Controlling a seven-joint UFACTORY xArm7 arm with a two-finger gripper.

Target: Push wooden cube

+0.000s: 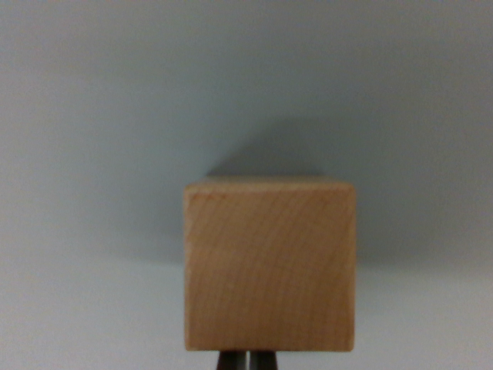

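Note:
A light wooden cube [269,266] fills the lower middle of the wrist view, its grained near face toward the camera and a thin strip of its top showing. It rests on a plain pale grey surface [92,308]. Just under the cube's lower edge, two dark fingertips [229,361] of my gripper [247,361] peek out at the bottom of the picture, pressed together with only a thin line between them. The fingertips sit right against the cube's near face; the cube hides the ground beyond it.
A soft shadow [285,150] of the cube falls on the surface behind it. The grey surface spreads out on both sides of the cube, with no other object showing.

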